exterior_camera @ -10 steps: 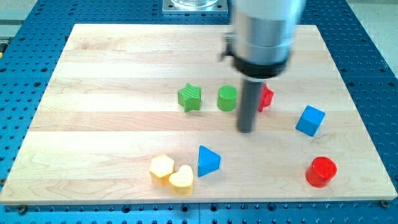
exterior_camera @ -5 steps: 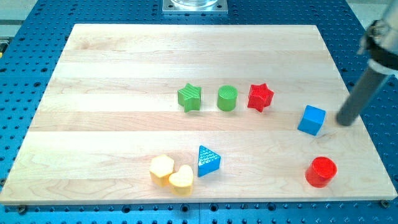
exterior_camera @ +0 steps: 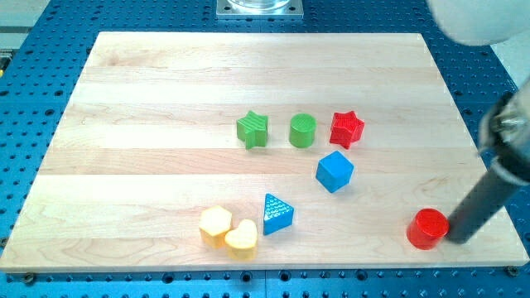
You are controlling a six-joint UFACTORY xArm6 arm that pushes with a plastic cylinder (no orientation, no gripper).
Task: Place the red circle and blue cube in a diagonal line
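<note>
The red circle point(exterior_camera: 427, 228) is a short red cylinder near the board's bottom right. The blue cube point(exterior_camera: 334, 171) sits up and to its left, just below the red star point(exterior_camera: 346, 128). My tip point(exterior_camera: 459, 238) is at the red circle's right side, touching or almost touching it. The dark rod rises from it up to the right.
A green star point(exterior_camera: 252, 130) and a green cylinder point(exterior_camera: 303, 131) stand in a row with the red star. A blue triangle point(exterior_camera: 277, 213), a yellow hexagon point(exterior_camera: 215, 223) and a yellow heart point(exterior_camera: 242, 238) lie at the bottom middle. The board's right edge point(exterior_camera: 483, 157) is close to my tip.
The blue cube has slid left and down from the right side to below the red star. My tip has moved from the middle to the right, then down beside the red circle.
</note>
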